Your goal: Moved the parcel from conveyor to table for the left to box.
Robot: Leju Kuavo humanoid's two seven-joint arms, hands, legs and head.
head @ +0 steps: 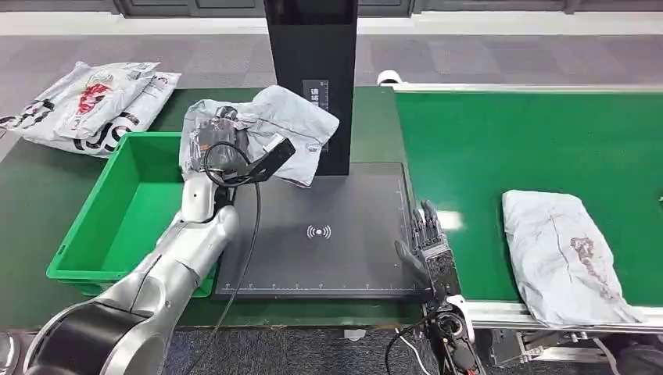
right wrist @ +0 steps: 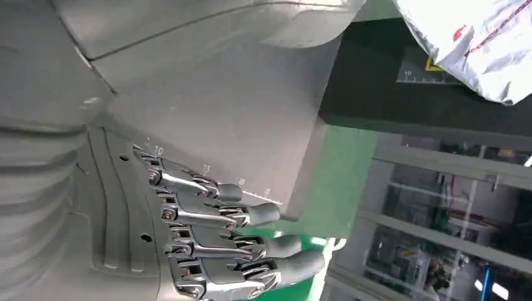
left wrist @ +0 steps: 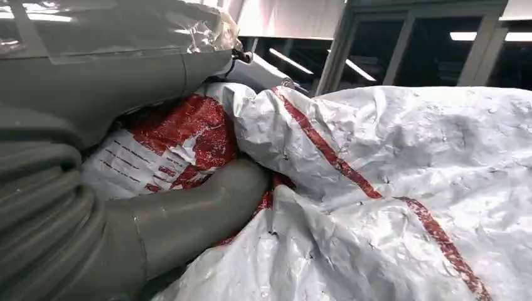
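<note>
The left robot hand [head: 217,134] is raised above the far edge of the bin [head: 125,211] and the scan pad [head: 328,234], gripping a parcel [head: 270,129]. The left wrist view confirms it: thumb and fingers are pressed into the crumpled white-and-red film of the parcel [left wrist: 376,188]. The parcel hangs clear of the tabletop [head: 375,125], in front of the black post [head: 313,78]. Its long axis runs roughly side to side, the free end pointing toward the post and sagging slightly downward.

The right robot hand [head: 426,246] rests at the pad's right edge, beside the conveyor [head: 532,148]. Its fingers are apart and nearly straight in the right wrist view [right wrist: 251,251], and it holds nothing.

Judgement: the step in hand is the boxing half, with the left robot hand carrying the parcel toward the bin. The next move calls for a swing to the robot's left until the parcel is over the bin's open middle (not its rim), then a lowering and a release. The trailing end may catch on the rim.

A second parcel [head: 567,254] lies on the conveyor, long axis running from far to near, its near end at the belt's edge. More parcels [head: 90,105] lie stacked at the far left of the tabletop.
</note>
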